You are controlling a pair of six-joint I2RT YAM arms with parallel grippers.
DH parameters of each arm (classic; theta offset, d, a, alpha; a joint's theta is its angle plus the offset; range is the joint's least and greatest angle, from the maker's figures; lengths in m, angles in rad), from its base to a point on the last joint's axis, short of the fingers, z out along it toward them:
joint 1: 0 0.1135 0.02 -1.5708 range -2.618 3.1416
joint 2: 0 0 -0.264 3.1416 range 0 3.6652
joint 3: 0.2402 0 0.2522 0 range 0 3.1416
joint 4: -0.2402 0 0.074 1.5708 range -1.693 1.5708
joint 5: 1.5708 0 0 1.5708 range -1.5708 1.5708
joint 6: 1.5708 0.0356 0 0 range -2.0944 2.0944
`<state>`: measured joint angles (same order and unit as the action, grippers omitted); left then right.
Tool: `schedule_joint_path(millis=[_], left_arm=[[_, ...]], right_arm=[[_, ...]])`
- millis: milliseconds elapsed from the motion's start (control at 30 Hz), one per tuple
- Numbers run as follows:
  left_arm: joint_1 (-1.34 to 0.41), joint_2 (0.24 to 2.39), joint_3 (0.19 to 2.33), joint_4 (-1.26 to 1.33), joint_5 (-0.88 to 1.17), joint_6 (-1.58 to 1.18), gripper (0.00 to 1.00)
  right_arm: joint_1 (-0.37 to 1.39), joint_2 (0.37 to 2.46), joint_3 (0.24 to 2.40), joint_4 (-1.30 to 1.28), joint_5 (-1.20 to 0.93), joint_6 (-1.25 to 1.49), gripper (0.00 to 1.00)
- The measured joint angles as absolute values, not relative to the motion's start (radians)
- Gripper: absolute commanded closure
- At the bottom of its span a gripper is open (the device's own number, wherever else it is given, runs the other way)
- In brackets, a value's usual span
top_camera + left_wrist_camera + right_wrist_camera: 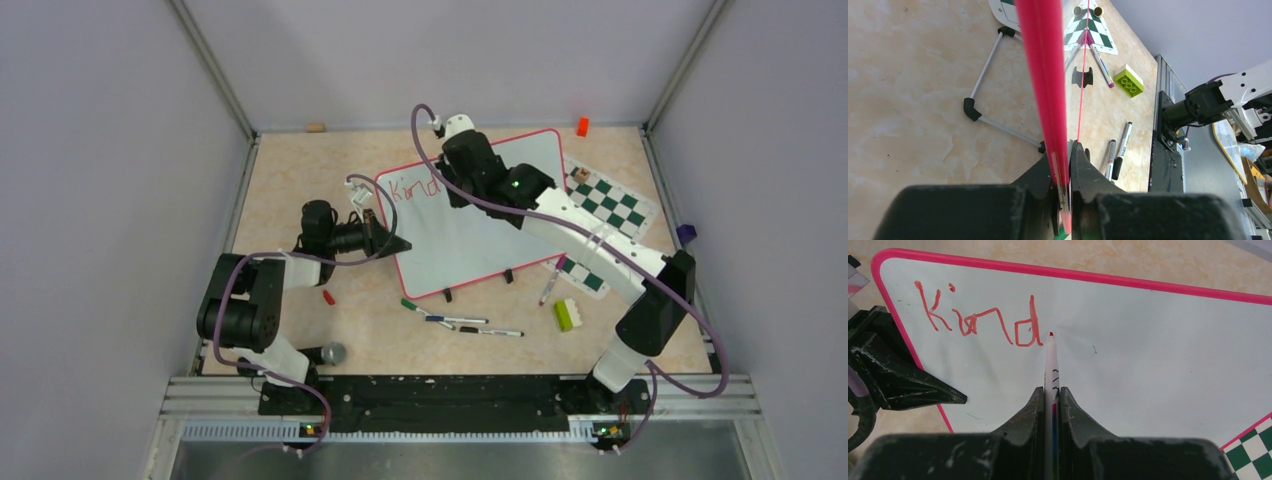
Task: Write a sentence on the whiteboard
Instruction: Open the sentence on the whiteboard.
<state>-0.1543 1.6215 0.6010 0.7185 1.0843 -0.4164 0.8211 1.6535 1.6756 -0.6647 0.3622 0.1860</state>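
The whiteboard (pixel 480 225) with its red-pink frame lies tilted on the table; it fills the right wrist view (pixel 1148 350). Red lettering "Kind" (pixel 980 320) sits at its upper left, also seen in the top view (pixel 415 188). My right gripper (pixel 1051 392) is shut on a white marker with a red tip (pixel 1051 360), the tip just right of the "d". My left gripper (pixel 1066 165) is shut on the board's red frame edge (pixel 1045 75) at the board's left side (pixel 395 243), also visible in the right wrist view (pixel 893 380).
A green-and-white chess mat (pixel 610 205) lies right of the board. Loose markers (pixel 470 324) lie at the front, another marker (pixel 551 280) and a lime brick (pixel 568 314) to the right. A red cap (pixel 328 296), an orange block (pixel 582 126) and a grey ball (pixel 332 353) also lie about.
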Motion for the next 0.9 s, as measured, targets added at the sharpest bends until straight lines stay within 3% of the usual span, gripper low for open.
schedule_joint_path(millis=[900], left_arm=[[-0.154,1.622,0.6,0.719,1.082,-0.421,1.0]], right_arm=[[0.808,1.665,1.641,-0.642,0.342,0.188,1.0]])
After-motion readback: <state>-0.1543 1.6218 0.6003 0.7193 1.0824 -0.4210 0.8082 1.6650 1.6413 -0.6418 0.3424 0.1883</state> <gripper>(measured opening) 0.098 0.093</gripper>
